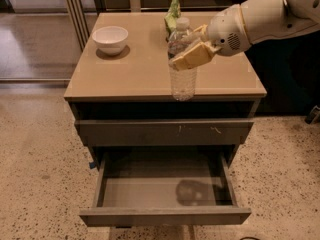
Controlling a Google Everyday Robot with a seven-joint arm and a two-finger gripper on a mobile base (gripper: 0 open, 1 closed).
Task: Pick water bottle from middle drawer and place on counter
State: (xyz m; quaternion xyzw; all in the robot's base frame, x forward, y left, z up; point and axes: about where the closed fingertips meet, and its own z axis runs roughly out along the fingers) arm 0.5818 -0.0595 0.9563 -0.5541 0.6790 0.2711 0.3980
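The water bottle (pixel 182 69) is clear with a white cap and stands upright in my gripper (pixel 191 48), whose tan fingers (pixel 192 55) are shut around its upper body. The bottle hangs over the front part of the tan counter (pixel 130 69), its base near the front edge. I cannot tell whether it touches the top. My white arm comes in from the upper right. Below, the middle drawer (pixel 160 191) is pulled out, with a bare grey floor and the arm's shadow on it.
A white bowl (pixel 110 39) sits at the counter's back left. A green packet (pixel 173 11) lies at the back centre, behind the bottle. A closed grey drawer front with pale scratches (pixel 165 132) is above the open drawer. Speckled floor surrounds the cabinet.
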